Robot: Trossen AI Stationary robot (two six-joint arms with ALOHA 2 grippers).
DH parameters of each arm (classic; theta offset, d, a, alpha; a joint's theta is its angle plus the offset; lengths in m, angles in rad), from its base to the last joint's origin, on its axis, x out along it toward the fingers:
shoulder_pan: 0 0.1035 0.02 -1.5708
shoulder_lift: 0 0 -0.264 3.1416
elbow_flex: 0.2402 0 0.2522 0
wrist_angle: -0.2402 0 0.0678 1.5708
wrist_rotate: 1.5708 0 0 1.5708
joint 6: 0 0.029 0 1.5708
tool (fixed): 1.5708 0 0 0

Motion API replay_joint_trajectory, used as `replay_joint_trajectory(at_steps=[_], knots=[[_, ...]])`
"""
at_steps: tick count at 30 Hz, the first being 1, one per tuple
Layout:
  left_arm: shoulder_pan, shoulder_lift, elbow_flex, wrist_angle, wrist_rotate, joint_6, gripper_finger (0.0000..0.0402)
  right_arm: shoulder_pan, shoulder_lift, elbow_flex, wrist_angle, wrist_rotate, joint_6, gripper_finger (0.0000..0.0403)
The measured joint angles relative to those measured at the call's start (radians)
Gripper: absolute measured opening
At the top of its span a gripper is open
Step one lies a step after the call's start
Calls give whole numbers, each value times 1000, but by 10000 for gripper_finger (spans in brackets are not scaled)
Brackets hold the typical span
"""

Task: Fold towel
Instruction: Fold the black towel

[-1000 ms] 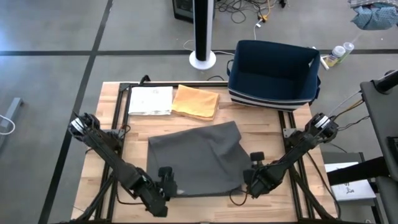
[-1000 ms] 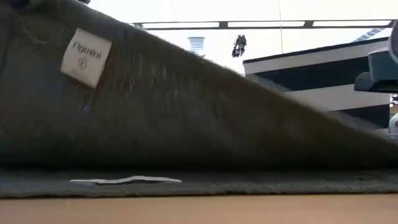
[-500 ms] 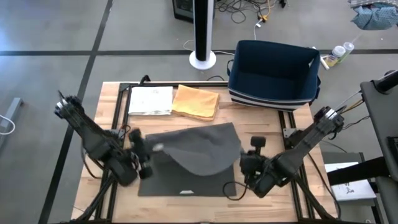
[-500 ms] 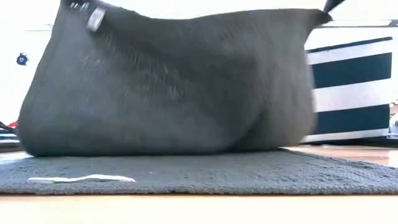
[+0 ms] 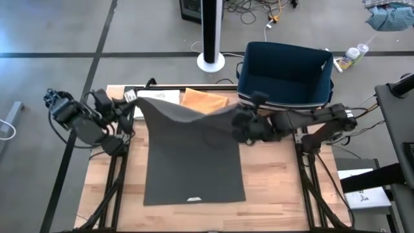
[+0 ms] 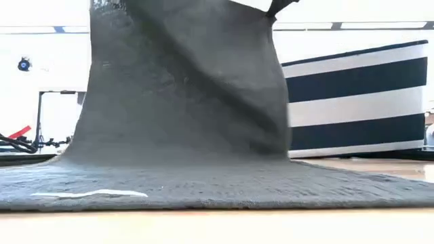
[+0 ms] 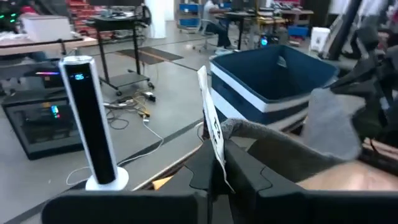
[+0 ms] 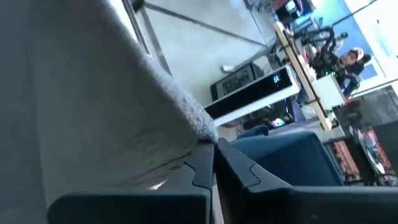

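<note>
A navy bin (image 5: 284, 76) with white stripes on its outer wall stands at the far right corner of the wooden table (image 5: 278, 188); the low view shows its striped side (image 6: 359, 102). An orange cloth (image 5: 206, 100) lies at the far edge, just beside a white sheet (image 5: 155, 97). On the grey floor beyond the table stands 1 tall tower fan on a round white base (image 5: 211, 61), with cables (image 5: 259, 10) behind it. A plastic bottle (image 5: 354, 55) lies on the floor near the bin.
</note>
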Motion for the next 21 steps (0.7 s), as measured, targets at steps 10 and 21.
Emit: replay_joint_trajectory(at_steps=[10,21], knots=[[14,-47,-134,17,319,13,16,-24,-2,0,-4,-236,-13,2],[12,-27,-291,44,727,-93,13,162,-1,-61,-7,-564,283,2]])
